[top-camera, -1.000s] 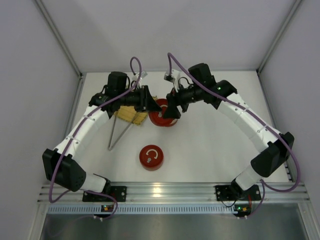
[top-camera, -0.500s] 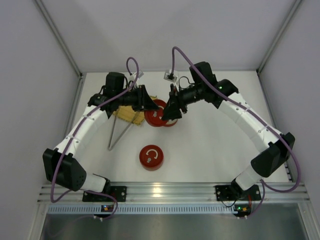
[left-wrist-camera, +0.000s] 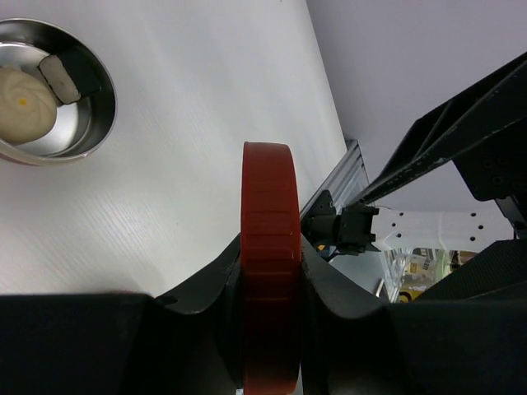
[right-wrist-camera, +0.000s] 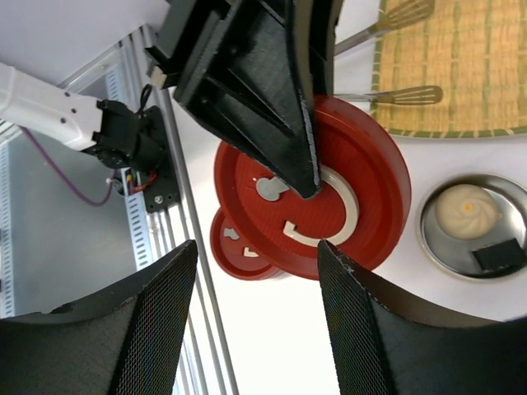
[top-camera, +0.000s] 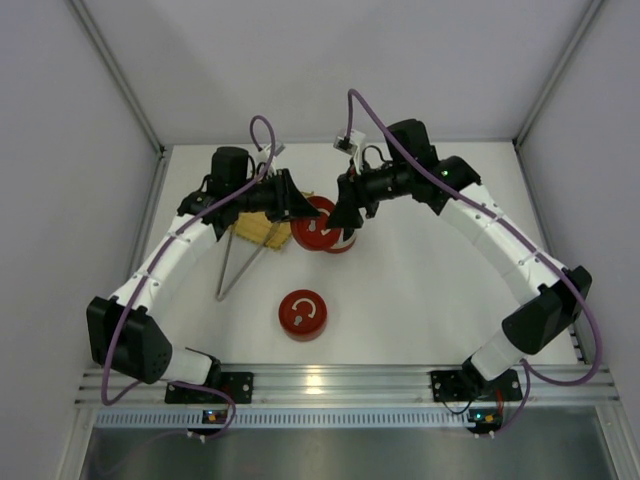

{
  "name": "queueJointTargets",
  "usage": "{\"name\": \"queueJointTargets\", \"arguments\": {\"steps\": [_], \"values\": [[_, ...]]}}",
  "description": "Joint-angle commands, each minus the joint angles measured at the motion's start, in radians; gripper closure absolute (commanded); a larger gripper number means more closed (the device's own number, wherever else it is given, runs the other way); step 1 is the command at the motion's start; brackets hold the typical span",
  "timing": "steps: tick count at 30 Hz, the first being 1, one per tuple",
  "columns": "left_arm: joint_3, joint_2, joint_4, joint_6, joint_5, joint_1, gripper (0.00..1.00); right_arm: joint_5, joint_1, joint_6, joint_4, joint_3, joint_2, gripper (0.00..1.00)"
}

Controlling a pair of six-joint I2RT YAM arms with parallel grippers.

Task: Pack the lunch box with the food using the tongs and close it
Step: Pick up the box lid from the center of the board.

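Note:
My left gripper [left-wrist-camera: 270, 239] is shut on a red lid [left-wrist-camera: 270, 197], which I see edge-on and held above the table. From above, the left gripper [top-camera: 300, 212] holds that lid [top-camera: 320, 225] over the round steel lunch box [top-camera: 345, 245], hiding most of it. The lunch box [left-wrist-camera: 92, 123] holds food: a white round bun [left-wrist-camera: 25, 103] and a white-and-dark piece [left-wrist-camera: 59, 76]. My right gripper [right-wrist-camera: 256, 243] stands open and empty just beside the lid [right-wrist-camera: 370, 206]. The tongs [top-camera: 235, 268] lie on the table at the left, their tips [right-wrist-camera: 403, 96] on the mat.
A yellow woven mat [top-camera: 262, 233] lies under the left gripper. A second red lid [top-camera: 303, 315] rests flat on the table near the front. Side walls border the table and an aluminium rail [top-camera: 330, 380] runs along its near edge.
The left gripper has shifted the held lid slightly left. The right gripper has risen a little, and its jaws changed width.

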Motion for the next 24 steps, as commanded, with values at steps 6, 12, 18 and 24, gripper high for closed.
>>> {"name": "queueJointTargets", "arguments": {"steps": [6,12,18,24], "values": [[-0.014,-0.043,0.147,-0.090,0.032,0.004,1.00,0.077,-0.007,0.017,0.039,0.040,0.032,0.41],[-0.051,-0.051,0.215,-0.147,0.053,0.004,1.00,0.117,-0.002,0.023,0.045,0.043,0.054,0.41],[-0.065,-0.061,0.266,-0.169,0.059,0.004,1.00,0.159,-0.001,0.034,0.048,0.061,0.073,0.39],[-0.079,-0.074,0.301,-0.175,0.030,0.004,1.00,0.127,0.001,0.078,0.042,0.072,0.096,0.40]]}}
